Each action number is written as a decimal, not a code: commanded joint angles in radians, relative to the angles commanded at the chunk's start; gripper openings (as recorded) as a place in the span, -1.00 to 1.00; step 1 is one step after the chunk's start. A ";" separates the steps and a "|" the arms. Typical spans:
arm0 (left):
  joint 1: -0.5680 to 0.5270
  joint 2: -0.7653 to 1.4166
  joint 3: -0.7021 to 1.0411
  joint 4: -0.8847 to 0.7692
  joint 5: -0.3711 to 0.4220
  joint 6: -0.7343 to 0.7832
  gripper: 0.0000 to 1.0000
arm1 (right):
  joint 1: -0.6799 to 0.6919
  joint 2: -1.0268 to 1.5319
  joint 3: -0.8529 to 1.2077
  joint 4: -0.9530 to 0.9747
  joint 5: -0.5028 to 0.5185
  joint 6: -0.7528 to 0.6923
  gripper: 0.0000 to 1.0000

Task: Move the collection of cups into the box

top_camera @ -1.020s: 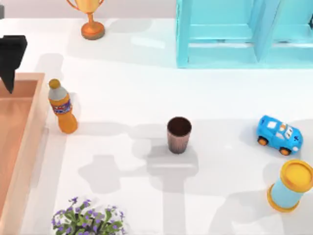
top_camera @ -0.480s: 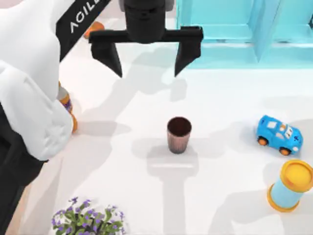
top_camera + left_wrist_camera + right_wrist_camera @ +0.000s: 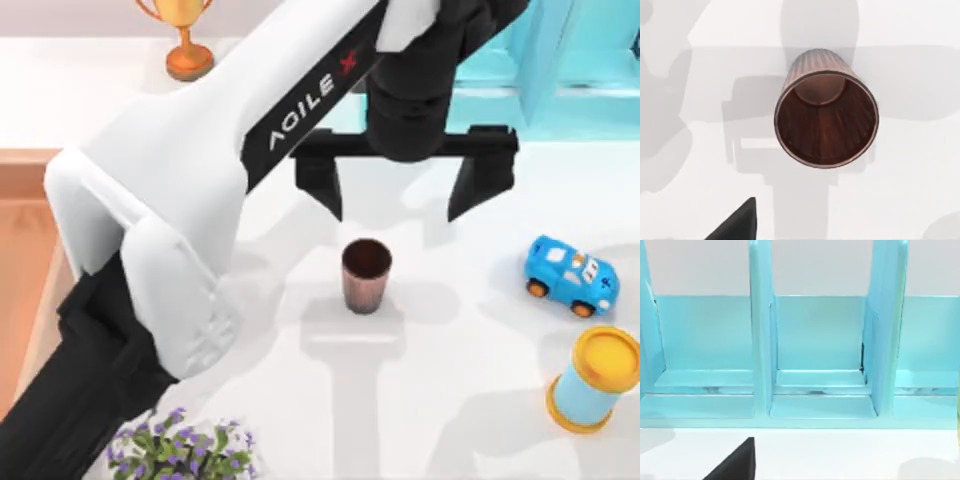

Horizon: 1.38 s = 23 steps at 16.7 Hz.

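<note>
The dark brown ribbed cup (image 3: 366,275) stands upright mid-table. In the left wrist view the cup (image 3: 826,107) lies just below the camera, mouth facing up. My left gripper (image 3: 400,192) hovers open a little behind the cup, its two black fingers spread wider than the cup and holding nothing; one fingertip (image 3: 737,226) shows in its wrist view. The box (image 3: 22,165) lies at the table's left edge, partly hidden under my left arm. One black fingertip (image 3: 736,465) of my right gripper shows in front of the cyan shelf.
A cyan shelf unit (image 3: 480,70) stands at the back right, close behind my left gripper. A blue toy car (image 3: 572,276) and a blue cylinder with a yellow lid (image 3: 595,380) sit right. A golden trophy (image 3: 186,40) stands back left, and purple flowers (image 3: 180,452) at the front.
My left arm has swung from over the box at the left, rightward across the table, to just behind the brown cup, gripper still open. The cup has not moved.
</note>
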State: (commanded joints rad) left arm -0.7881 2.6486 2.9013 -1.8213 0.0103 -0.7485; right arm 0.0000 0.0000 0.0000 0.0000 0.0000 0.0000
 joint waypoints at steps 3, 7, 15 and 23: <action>0.003 0.001 -0.005 0.004 0.000 0.001 1.00 | 0.000 0.000 0.000 0.000 0.000 0.000 1.00; 0.004 -0.025 -0.119 0.094 -0.001 0.003 1.00 | 0.000 0.000 0.000 0.000 0.000 0.000 1.00; 0.003 -0.157 -0.643 0.477 -0.002 0.002 1.00 | 0.000 0.000 0.000 0.000 0.000 0.000 1.00; 0.002 -0.174 -0.732 0.555 -0.003 0.000 0.85 | 0.000 0.000 0.000 0.000 0.000 0.000 1.00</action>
State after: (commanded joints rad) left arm -0.7859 2.4742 2.1691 -1.2668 0.0076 -0.7482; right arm 0.0000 0.0000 0.0000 0.0000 0.0000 0.0000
